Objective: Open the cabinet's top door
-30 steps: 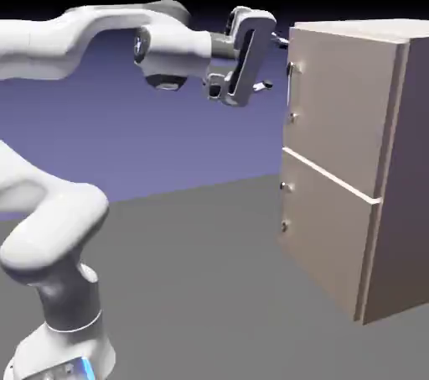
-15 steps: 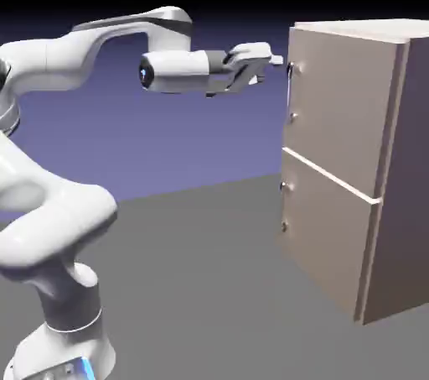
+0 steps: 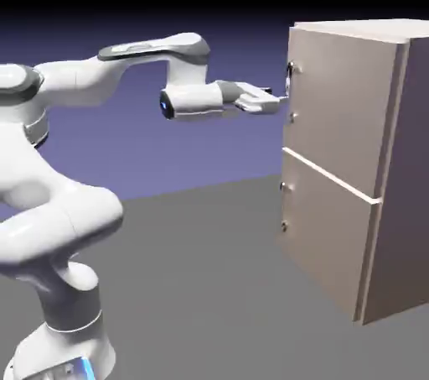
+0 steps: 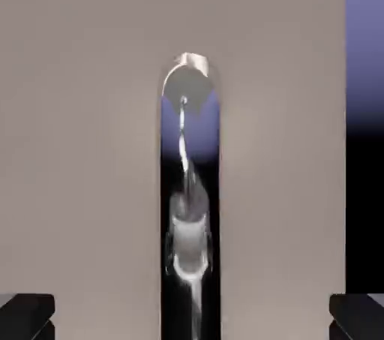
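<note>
The beige-tan cabinet [image 3: 404, 160] stands at the exterior view's right, and its top door [image 3: 343, 101] lies flush and closed. A thin vertical metal handle [image 3: 290, 93] runs along the door's left edge. My gripper [image 3: 275, 100] reaches level toward that handle, its tips just short of it, open and holding nothing. In the hand view the top door [image 4: 82, 143] fills the picture and the shiny handle [image 4: 190, 211] runs down the middle. Dark fingertips [image 4: 26, 314] show at both bottom corners, one on each side of the handle, with my gripper [image 4: 191, 319] wide apart.
A shorter lower door [image 3: 327, 236] with its own small handle [image 3: 285, 206] sits under a pale seam. The grey floor [image 3: 201, 286] stretches in front of the cabinet. My arm's base [image 3: 59, 320] rises at the lower left.
The hand has dropped from the cabinet's top corner to handle height, turned level, and moved right, close to the top door's handle. The jaws stayed open.
</note>
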Controlling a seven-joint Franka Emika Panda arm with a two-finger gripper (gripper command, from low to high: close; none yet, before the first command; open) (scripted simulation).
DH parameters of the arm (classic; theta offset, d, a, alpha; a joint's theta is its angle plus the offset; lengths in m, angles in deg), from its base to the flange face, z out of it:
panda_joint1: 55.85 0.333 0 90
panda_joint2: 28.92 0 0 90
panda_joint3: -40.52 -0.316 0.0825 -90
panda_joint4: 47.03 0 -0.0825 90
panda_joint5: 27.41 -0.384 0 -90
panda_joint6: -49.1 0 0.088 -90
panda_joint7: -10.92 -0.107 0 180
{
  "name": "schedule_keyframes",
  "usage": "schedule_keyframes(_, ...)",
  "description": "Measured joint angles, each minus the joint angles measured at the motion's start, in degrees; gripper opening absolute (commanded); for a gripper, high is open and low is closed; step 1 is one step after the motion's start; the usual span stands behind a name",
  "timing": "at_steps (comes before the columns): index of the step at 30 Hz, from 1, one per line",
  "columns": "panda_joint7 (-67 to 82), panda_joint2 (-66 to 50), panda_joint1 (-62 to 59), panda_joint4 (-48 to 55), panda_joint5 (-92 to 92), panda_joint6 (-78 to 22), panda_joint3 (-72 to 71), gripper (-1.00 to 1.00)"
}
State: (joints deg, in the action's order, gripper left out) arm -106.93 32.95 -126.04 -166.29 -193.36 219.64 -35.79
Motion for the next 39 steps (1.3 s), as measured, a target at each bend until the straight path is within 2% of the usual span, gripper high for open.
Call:
schedule_keyframes(1,-0.04,-0.27,-1.55,1.23,-0.05,-0.18,-0.72,-1.0)
schedule_keyframes(3,-0.04,-0.27,-1.56,1.23,-0.05,-0.18,-0.73,-1.0)
schedule_keyframes(13,16.08,-11.84,19.14,-14.8,0.28,-11.92,12.93,-1.0)
schedule_keyframes(21,29.6,-20.66,35.75,-20.34,0.41,-14.22,27.26,-1.0)
schedule_keyframes(30,19.52,-15.66,51.9,-32.95,20.66,-23.45,45.02,-1.0)
schedule_keyframes(39,9.82,-8.02,58.35,-42.7,43.05,-35.46,60.85,-1.0)
